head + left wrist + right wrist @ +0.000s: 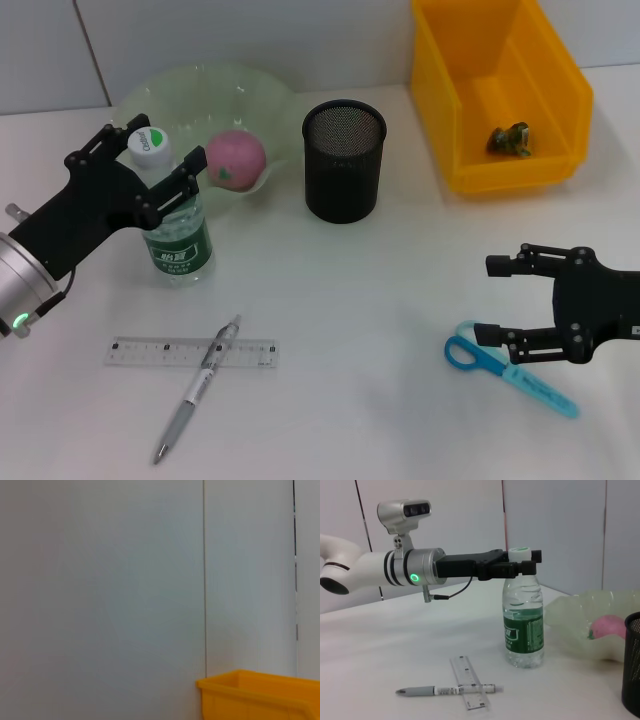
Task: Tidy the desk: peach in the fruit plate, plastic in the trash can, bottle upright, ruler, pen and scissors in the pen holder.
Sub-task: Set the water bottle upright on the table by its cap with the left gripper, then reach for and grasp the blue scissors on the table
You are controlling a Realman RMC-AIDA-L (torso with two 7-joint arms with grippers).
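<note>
You see a white counter (380, 300) before pale wall panels (100, 580). The peach (236, 159) lies in the fruit plate (200, 95); plastic (509, 139) in the yellow bin (560, 95). Left claw (157, 166) spreads around the upright bottle's (177, 235) neck; right claw (497, 303) is open above the scissors (500, 368).

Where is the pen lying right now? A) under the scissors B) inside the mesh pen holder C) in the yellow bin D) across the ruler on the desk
D: the pen lies slantwise over the clear ruler on the desk, near the robot; the right wrist view shows the same crossing.
</note>
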